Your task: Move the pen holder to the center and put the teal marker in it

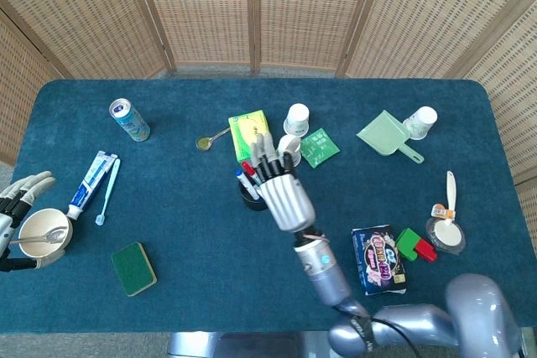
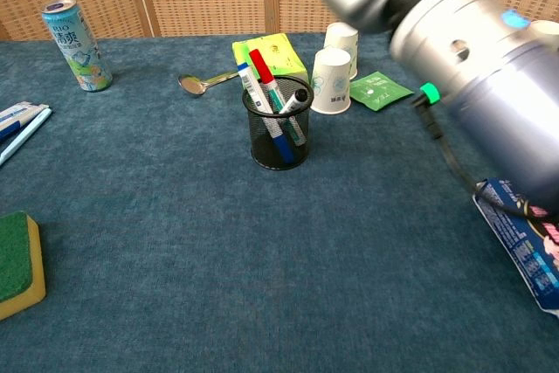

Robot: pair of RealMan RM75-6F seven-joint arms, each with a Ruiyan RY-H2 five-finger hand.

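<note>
At the left edge of the blue cloth table [image 1: 193, 232], the left hand [image 1: 18, 207] cradles a small bowl [image 1: 44, 228] holding a metal spoon [image 1: 38, 239], fingers spread, well above the table. Further right lie a toothpaste tube [image 1: 91, 184], a green sponge [image 1: 134, 268] and a drink can [image 1: 129, 119]. Near the table's centre stands the pen holder [image 2: 279, 133], a round black wire-mesh cup. It looks light, stiff and easy to tip; gripping around its wall suits it best. Several markers stand in it, including one whose barrel looks teal [image 2: 278, 102], a smooth, slim plastic tube. The right hand [image 1: 281, 186] hovers over the holder, fingers extended and holding nothing. Two paper cups [image 2: 332, 80] stand just beyond.
</note>
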